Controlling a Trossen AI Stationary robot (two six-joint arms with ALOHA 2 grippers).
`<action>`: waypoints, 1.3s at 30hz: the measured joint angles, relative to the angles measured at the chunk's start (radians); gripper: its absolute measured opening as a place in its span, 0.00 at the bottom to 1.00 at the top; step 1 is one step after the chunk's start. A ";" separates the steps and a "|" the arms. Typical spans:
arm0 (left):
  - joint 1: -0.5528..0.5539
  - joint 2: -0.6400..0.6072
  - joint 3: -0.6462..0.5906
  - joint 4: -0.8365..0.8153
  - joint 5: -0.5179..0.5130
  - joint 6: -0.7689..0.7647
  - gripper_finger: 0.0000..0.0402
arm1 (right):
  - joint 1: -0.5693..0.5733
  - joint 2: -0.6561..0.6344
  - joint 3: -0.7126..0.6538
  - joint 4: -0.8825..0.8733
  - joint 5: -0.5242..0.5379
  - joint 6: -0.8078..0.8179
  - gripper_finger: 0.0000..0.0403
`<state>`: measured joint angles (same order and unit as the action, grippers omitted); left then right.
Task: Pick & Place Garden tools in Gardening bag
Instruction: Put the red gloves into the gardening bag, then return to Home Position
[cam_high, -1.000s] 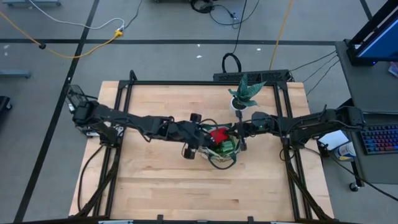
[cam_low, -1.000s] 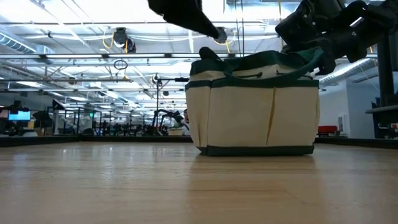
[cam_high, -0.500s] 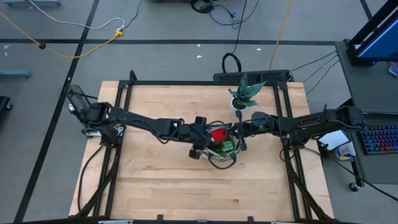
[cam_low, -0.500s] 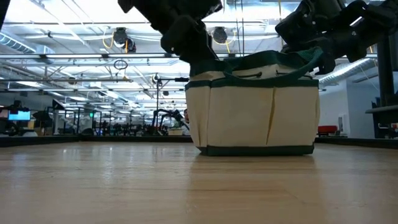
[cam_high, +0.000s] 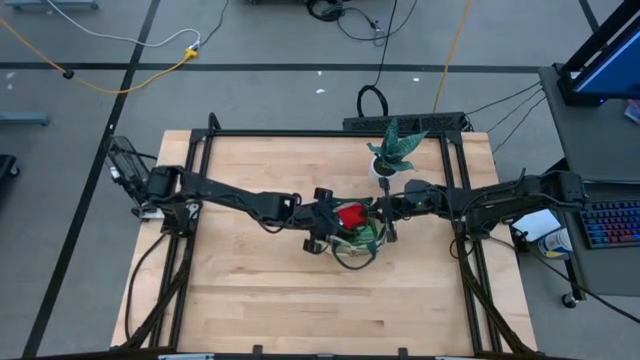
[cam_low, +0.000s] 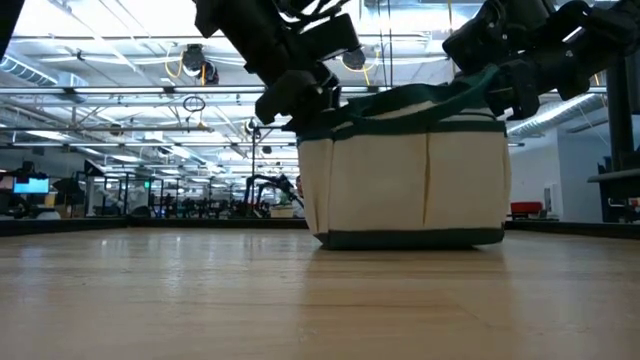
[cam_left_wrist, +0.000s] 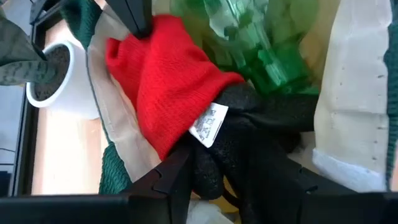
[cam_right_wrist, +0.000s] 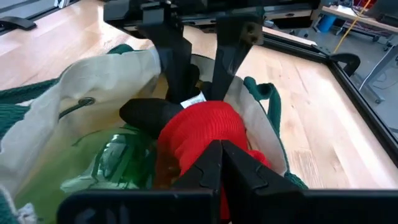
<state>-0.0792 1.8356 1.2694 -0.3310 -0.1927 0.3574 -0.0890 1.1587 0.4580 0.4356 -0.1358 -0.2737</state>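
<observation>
Basically left gripper (cam_right_wrist: 189, 56) fingers rested, part open, on the red-and-black knit gloves (cam_left_wrist: 186, 118) inside the beige fabric tote (cam_low: 405, 185); right gripper (cam_right_wrist: 222, 165), shut, pinched its rim.

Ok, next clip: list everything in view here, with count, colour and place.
bag: one, beige with dark green trim, mid-table.
gloves: red and black, in the bag's mouth.
spray bottle: one, green, inside the bag.
plant: one, spiky green in a white pot, at the table's far edge.
table: one, light wood.
keyboard: one, off the table's right side.
left end effector: on the gloves, over the bag.
right end effector: shut, at the bag's rim.
</observation>
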 joint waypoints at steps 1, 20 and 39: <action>0.000 0.002 -0.001 -0.002 0.000 0.003 0.39 | 0.000 0.000 0.000 0.002 0.000 0.000 0.00; -0.062 -0.152 -0.007 -0.031 -0.072 0.022 0.40 | 0.000 0.000 0.000 0.012 -0.001 0.000 0.01; -0.062 -0.370 -0.005 -0.094 -0.251 -0.105 0.39 | 0.000 -0.059 0.000 0.136 0.000 0.103 0.01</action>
<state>-0.1415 1.4658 1.2648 -0.4255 -0.4435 0.2520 -0.0887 1.0996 0.4580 0.5712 -0.1360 -0.1702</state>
